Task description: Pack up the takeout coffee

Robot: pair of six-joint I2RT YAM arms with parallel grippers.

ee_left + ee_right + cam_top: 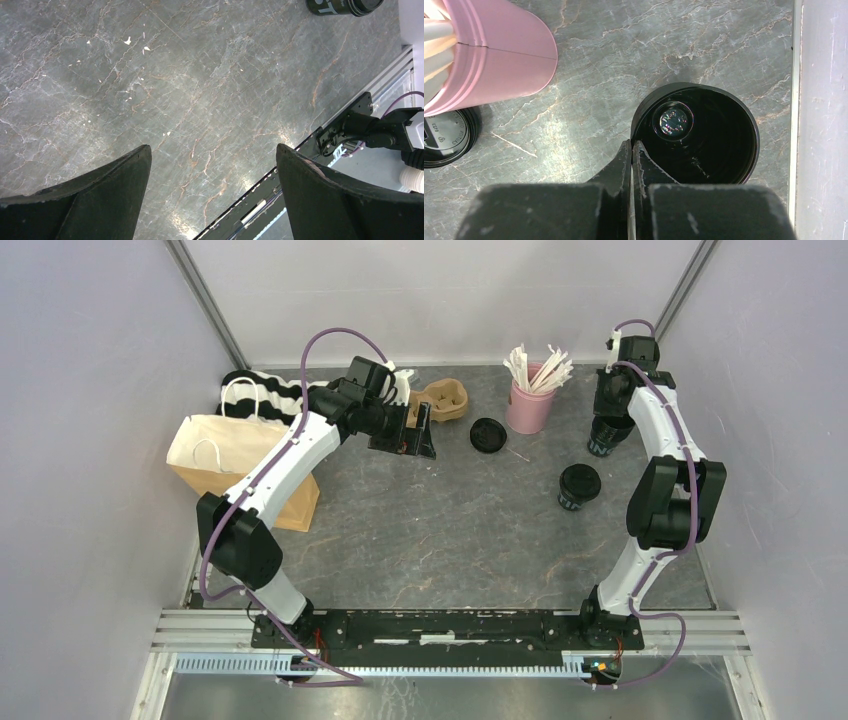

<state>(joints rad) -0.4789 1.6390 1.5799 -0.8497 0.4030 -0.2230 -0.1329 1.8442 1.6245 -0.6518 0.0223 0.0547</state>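
Note:
An open black coffee cup [608, 436] stands upright at the far right, its empty inside showing [696, 135]. My right gripper [631, 144] comes down on its left rim and is shut, one finger inside the wall and one outside, pinching it. A second black cup with its lid on [579, 486] stands nearer the middle, also seen from the left wrist [345, 6]. A loose black lid [487, 434] lies flat on the table beside the pink cup [444, 137]. My left gripper [405, 432] hovers wide open over bare table [212, 150], holding nothing.
The pink cup of white sticks [528, 402] stands left of the open cup [499, 55]. A brown pulp carrier tray [446, 400] sits at the back. A paper bag [235, 465] and striped cloth [262, 388] lie at the left. The right wall [821, 120] is close to the open cup.

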